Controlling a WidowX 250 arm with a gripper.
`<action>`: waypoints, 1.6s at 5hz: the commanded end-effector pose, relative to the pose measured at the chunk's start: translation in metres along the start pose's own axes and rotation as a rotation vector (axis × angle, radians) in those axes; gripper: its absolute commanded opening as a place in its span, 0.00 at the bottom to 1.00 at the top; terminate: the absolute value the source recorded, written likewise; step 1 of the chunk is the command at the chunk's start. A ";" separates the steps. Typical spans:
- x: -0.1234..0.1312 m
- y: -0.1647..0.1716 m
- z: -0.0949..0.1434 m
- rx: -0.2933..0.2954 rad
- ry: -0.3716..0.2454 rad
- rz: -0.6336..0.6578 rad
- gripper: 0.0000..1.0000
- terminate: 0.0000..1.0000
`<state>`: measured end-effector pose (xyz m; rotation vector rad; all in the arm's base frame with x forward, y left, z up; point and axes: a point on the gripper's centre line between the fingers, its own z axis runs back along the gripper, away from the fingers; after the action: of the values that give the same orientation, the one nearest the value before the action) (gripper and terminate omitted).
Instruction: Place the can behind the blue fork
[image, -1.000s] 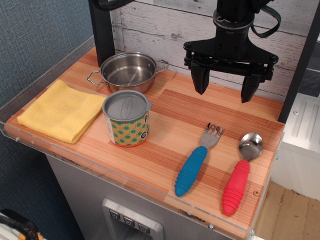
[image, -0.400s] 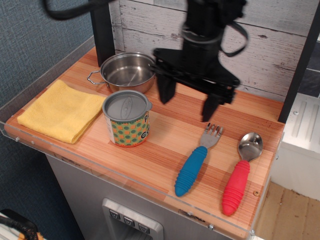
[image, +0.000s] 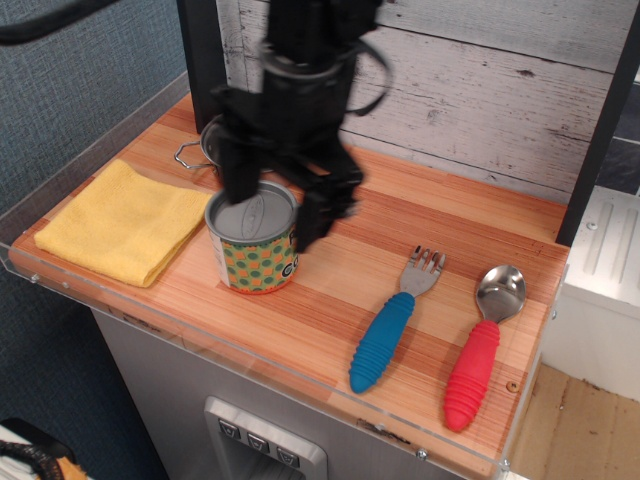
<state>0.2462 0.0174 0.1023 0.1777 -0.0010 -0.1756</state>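
The can (image: 256, 250), with a grey lid and an orange label with green dots, stands upright on the wooden counter left of the middle. My black gripper (image: 274, 204) is open just above it, one finger at the can's left back rim and the other at its right rim; I cannot tell if they touch. The blue fork (image: 392, 325), with silver tines and a ribbed blue handle, lies to the right of the can, tines pointing to the back wall.
A steel two-handled pot (image: 205, 148) sits behind the can, mostly hidden by the arm. A yellow cloth (image: 122, 220) lies at the left. A red-handled spoon (image: 482, 345) lies right of the fork. The counter's front edge (image: 260, 355) has a clear lip.
The gripper has swung from the back right, over the fork area, leftward to straddle the top of the can. The can, fork and spoon have not moved.
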 end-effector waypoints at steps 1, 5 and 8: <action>-0.020 0.043 -0.019 0.025 0.010 -0.078 1.00 0.00; -0.007 0.069 -0.056 -0.093 -0.089 -0.295 1.00 0.00; 0.022 0.061 -0.057 -0.085 -0.142 -0.334 1.00 0.00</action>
<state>0.2684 0.0806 0.0456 0.0584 -0.0753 -0.5096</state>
